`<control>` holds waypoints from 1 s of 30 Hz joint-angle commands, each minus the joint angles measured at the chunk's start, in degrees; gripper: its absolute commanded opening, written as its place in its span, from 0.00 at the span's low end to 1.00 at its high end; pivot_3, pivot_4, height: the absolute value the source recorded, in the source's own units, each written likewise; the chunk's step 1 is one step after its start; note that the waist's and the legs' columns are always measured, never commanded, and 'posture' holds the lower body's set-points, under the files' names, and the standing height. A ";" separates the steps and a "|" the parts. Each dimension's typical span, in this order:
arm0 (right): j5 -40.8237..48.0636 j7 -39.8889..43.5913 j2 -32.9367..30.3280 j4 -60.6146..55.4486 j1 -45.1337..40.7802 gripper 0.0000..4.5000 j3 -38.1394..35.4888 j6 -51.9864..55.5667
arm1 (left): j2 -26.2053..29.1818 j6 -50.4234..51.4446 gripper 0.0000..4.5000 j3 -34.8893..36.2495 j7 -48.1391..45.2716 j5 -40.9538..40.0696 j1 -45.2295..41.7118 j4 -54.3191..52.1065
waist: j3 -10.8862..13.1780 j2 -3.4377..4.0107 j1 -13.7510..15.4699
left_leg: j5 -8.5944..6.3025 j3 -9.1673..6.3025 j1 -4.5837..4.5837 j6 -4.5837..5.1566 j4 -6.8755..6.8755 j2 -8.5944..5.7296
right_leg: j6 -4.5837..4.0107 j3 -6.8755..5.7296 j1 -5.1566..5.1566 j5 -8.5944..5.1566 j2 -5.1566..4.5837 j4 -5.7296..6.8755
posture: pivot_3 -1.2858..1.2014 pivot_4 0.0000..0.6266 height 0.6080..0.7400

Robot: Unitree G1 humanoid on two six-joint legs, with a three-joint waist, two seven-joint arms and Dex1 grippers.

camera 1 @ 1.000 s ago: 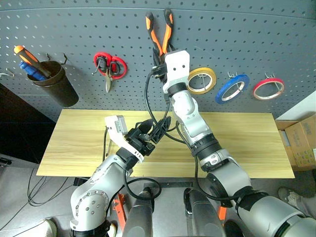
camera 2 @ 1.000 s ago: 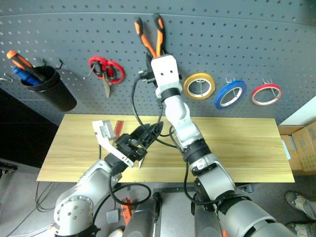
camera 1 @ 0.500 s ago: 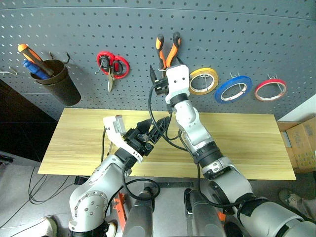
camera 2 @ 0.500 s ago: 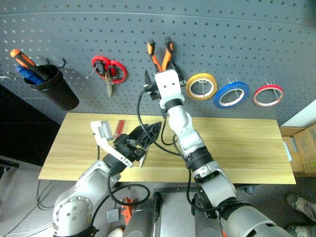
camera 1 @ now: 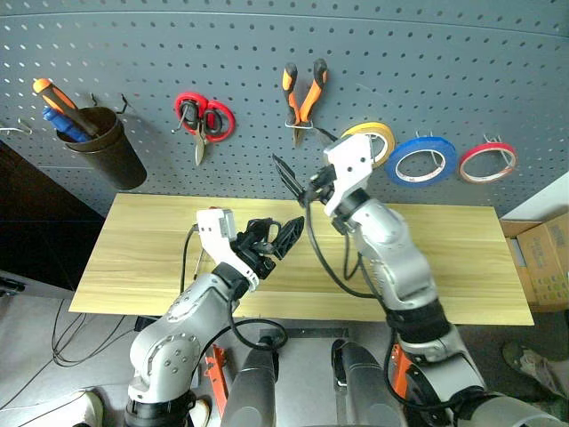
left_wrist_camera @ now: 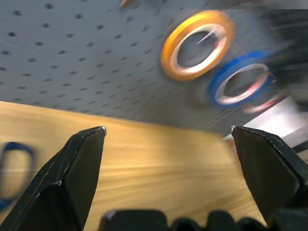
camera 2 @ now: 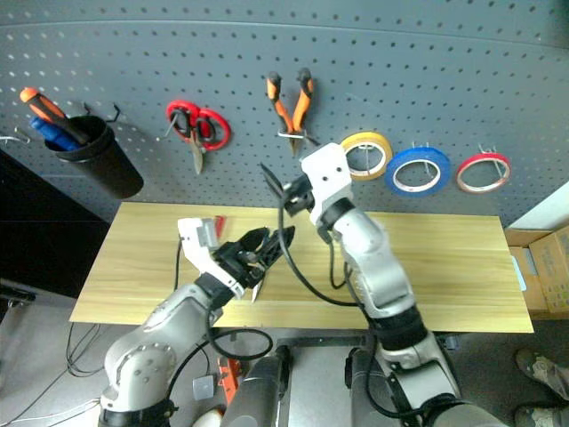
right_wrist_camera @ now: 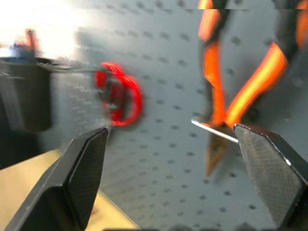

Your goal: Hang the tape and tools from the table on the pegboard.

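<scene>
**Pliers on the hook, both grippers empty**

The small orange-and-black-handled pliers [camera 1: 302, 89] hang nose-down from a metal hook on the large dark grey perforated pegboard [camera 1: 444, 62], handles spread upward. To their right on the board sit a yellow tape roll [camera 1: 373, 140], the thin blue ring of tape [camera 1: 421, 160] on its own hook, and a red tape roll [camera 1: 487, 161]. To their left hang red-handled scissors [camera 1: 201, 120], and further left a dark cup [camera 1: 105, 149] holding an orange-and-black-handled screwdriver [camera 1: 55, 100].

The right gripper [camera 1: 298, 178] is raised just below the pliers and apart from them, its two black fingers spread wide with nothing between them. The left gripper [camera 1: 277, 238] hovers high over the long pale yellowish wooden table [camera 1: 462, 258], fingers likewise parted and empty.

In the left wrist view a blurred dark-blue loop [left_wrist_camera: 9, 168] lies on the table: apparently a scissors handle. In the right eye view a small red handle tip [camera 2: 219, 222] pokes out behind the left wrist, on the table.
</scene>
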 commanded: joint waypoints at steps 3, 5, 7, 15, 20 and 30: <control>8.17 6.63 -5.25 -10.90 1.31 1.00 -2.26 11.16 | -0.76 -2.00 1.00 -4.98 1.58 13.00 -6.25 9.17 | -0.01 -0.02 -0.02 | 0.00 0.01 0.00 0.00 0.00 0.00 | 0.01 0.00 0.01 0.00 0.00 -0.04 | 0.53 0.48 1.00; 10.04 8.63 -7.76 -12.45 2.81 1.00 -2.71 13.23 | -1.57 -2.32 1.00 -6.58 1.63 16.97 -9.18 14.14 | -0.02 -0.03 -0.05 | 0.00 0.00 -0.03 0.00 0.00 0.02 | 0.02 -0.05 0.01 0.00 0.01 -0.08 | 0.53 0.49 1.00; 11.56 11.25 -10.70 -13.92 4.86 1.00 -2.78 14.19 | -2.00 -2.00 1.00 -8.60 1.94 21.29 -11.68 19.16 | -0.02 -0.04 -0.08 | -0.01 0.02 -0.03 0.01 -0.03 -0.02 | 0.02 -0.03 0.01 0.00 -0.02 -0.09 | 0.52 0.49 1.00; 16.02 19.51 -17.97 -16.90 9.01 1.00 -1.15 14.78 | -4.26 0.49 1.00 -11.43 4.87 34.19 -17.29 34.68 | 0.02 -0.11 -1.51 | -0.02 -0.01 -0.12 0.03 -0.02 -0.02 | 0.08 -0.09 -0.01 -0.01 -0.04 -0.14 | 0.51 0.52 1.00; 18.14 23.35 -20.57 -16.31 8.82 1.00 -1.71 14.78 | -5.25 5.22 1.00 -9.68 8.22 38.47 -16.70 31.84 | 0.03 -0.12 -1.95 | -0.02 0.01 -0.10 0.03 0.00 -0.01 | 0.11 -0.07 -0.01 0.00 -0.04 -0.10 | 0.50 0.54 1.00; 19.24 26.15 -22.30 -14.74 7.48 1.00 -2.36 13.99 | -7.55 16.57 1.00 -4.88 11.42 41.22 -11.70 17.82 | 0.04 -0.14 -1.77 | -0.02 0.01 -0.11 0.03 0.00 -0.03 | 0.13 -0.05 0.01 -0.01 -0.05 -0.12 | 0.51 0.56 1.00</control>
